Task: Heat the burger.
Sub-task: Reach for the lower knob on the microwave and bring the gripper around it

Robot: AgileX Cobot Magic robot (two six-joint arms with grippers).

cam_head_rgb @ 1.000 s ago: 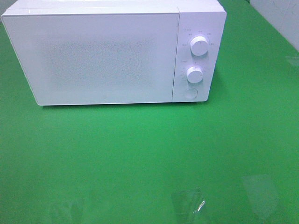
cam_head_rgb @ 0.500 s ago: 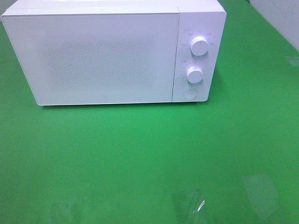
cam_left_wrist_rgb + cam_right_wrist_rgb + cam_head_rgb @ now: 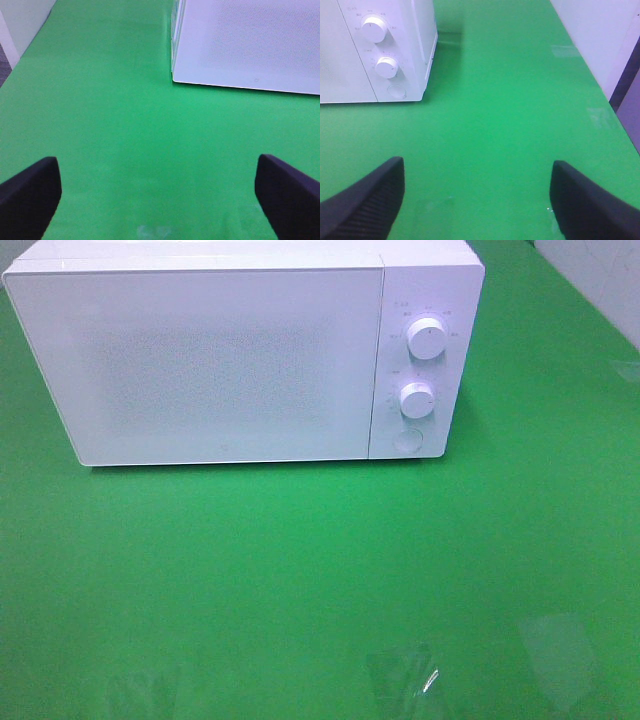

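Note:
The burger is out of view in every frame. A white microwave (image 3: 240, 350) stands at the back of the green table with its door shut; it also shows in the left wrist view (image 3: 250, 42) and the right wrist view (image 3: 375, 50). Two knobs (image 3: 427, 340) and a round button (image 3: 406, 440) sit on its right panel. My left gripper (image 3: 157, 200) is open and empty above the green surface, well in front of the microwave's left corner. My right gripper (image 3: 477, 200) is open and empty, in front of and to the right of the control panel. Neither gripper shows in the exterior high view.
The green table (image 3: 320, 570) stretches in front of the microwave, with faint glare patches (image 3: 405, 675) near its front edge. A pale wall (image 3: 600, 35) borders the table on the right, and another wall (image 3: 20, 20) borders it on the left.

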